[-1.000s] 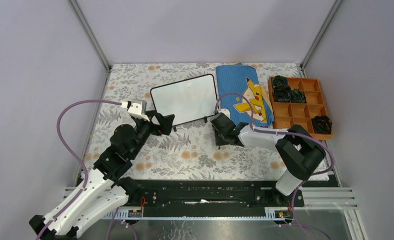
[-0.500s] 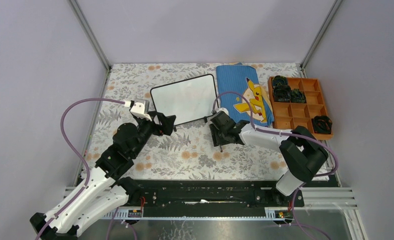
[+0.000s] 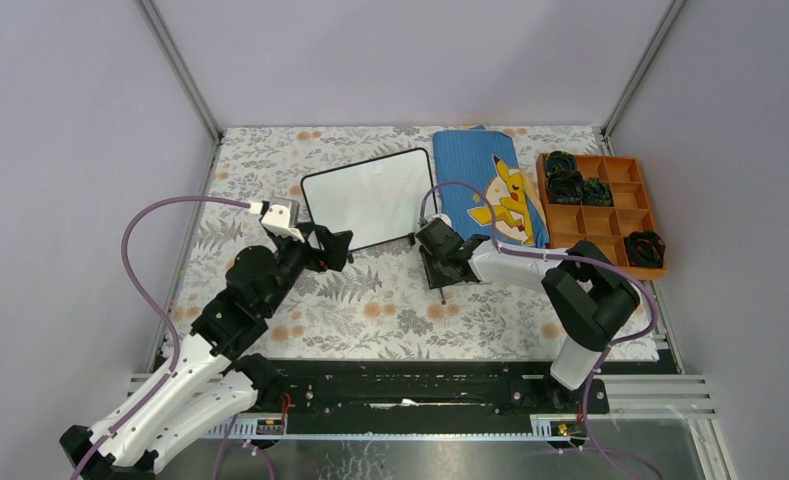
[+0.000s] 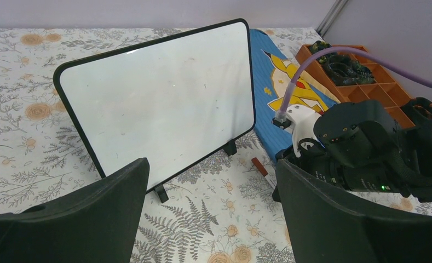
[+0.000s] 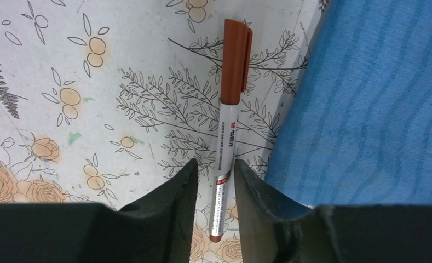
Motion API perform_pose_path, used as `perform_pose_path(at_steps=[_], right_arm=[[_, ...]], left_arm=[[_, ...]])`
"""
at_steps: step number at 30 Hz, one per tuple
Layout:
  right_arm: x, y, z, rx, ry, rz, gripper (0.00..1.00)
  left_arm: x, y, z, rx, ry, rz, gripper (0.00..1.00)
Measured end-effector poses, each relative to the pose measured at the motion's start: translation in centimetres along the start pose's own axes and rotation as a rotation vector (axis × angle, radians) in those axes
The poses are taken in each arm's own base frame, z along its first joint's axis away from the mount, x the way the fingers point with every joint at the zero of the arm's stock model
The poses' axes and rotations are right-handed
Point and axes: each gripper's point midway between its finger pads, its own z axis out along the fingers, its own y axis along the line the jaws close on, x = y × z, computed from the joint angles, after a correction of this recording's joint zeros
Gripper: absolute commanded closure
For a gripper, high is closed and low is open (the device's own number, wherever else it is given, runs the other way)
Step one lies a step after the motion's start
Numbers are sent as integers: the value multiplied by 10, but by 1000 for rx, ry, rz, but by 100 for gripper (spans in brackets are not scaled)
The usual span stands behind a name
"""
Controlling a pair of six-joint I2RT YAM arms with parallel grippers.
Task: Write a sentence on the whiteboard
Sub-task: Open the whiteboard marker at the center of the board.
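Cloth (image 3: 370, 310) with a flower print covered the whole table. On it, at the back and near the middle, the whiteboard (image 3: 370, 197) stood on its small black feet and leaned a little backwards. Its face was plain white with only faint marks. Just beside its right edge lay a blue cloth (image 3: 475, 170) with a yellow cartoon figure. Further right, an orange tray (image 3: 582, 215) with many compartments held some black coiled things (image 3: 564, 182), and I could not tell what they were.

The left gripper (image 4: 211, 164) hovered in front of the lower left corner of the board. Its jaws were spread wide and nothing was between them. The right gripper (image 5: 216, 164) was low over the flowered cloth, in front of the lower right corner of the board and next to the edge of the blue cloth. Its fingers (image 5: 170, 208) stood only a little apart, one on each side of a marker (image 5: 227, 137). A thin gap showed beside the barrel, so the marker was not clamped. The marker had a white barrel and a red-brown cap, and it lay flat on the table with the cap pointing away from the gripper.
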Motion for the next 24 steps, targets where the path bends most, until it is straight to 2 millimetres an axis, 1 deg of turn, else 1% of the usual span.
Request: perform_pose_path(at_steps=[3, 5, 7, 8, 13, 16, 18, 19, 21, 24], right_arm=[[0, -2, 1, 2, 1, -4, 74], [0, -2, 1, 3, 2, -11, 82], [0, -3, 1, 5, 2, -17, 92], [0, -4, 1, 4, 3, -18, 99], [-1, -4, 1, 2, -2, -22, 100], [2, -5, -4, -10, -7, -23, 100], [4, -3, -15, -38, -19, -21, 100], [3, -2, -23, -59, -37, -20, 100], [-4, 3, -46, -118, -97, -18, 100], [-24, 15, -94, -246, -248, -17, 100]], left_arm=[[0, -1, 0, 3, 1, 0, 8], [0, -1, 0, 4, 1, 0, 8], [0, -1, 0, 4, 1, 0, 8], [0, -1, 0, 4, 1, 0, 8], [0, -1, 0, 5, 2, 0, 8], [1, 0, 0, 2, 4, 0, 7], [2, 0, 1, -4, 5, -5, 7], [2, 1, 1, -7, 6, -9, 7], [1, -1, 1, 0, 4, -20, 6], [-3, -14, 0, 62, -6, -50, 4]])
